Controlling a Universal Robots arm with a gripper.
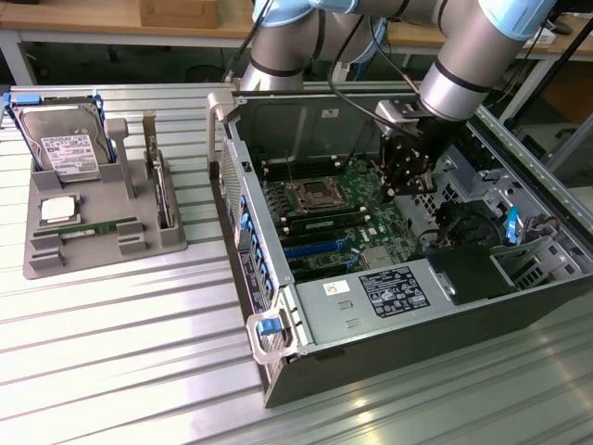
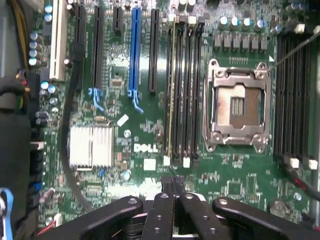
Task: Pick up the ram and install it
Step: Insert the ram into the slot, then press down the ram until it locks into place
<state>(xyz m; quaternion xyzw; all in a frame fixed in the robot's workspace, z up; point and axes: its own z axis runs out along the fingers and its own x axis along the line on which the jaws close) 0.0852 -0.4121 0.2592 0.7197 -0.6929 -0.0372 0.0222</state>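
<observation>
My gripper (image 1: pixel 405 181) hangs inside the open computer case (image 1: pixel 278 371), low over the motherboard (image 1: pixel 371 232). Its black fingers (image 2: pixel 165 205) are pressed together at the gripper tip (image 2: pixel 175 192), with nothing between them. They hover just past the end of the row of long memory slots (image 2: pixel 187 90). A thin green ram stick (image 2: pixel 170 95) stands seated in the outermost slot of that row, and shows in the exterior view as a green strip (image 1: pixel 324 223) among the black slots. A matching green stick (image 1: pixel 97 227) lies flat on the grey tray (image 1: pixel 42 264), at the exterior view's left.
The tray also holds a hard drive (image 1: pixel 67 148), a small square silver chip (image 1: pixel 57 209) and an upright card (image 1: pixel 162 190). On the board are an open processor socket (image 2: pixel 237 105), a silver heatsink (image 2: pixel 91 146) and a blue expansion slot (image 2: pixel 134 50). The case walls close in around the arm.
</observation>
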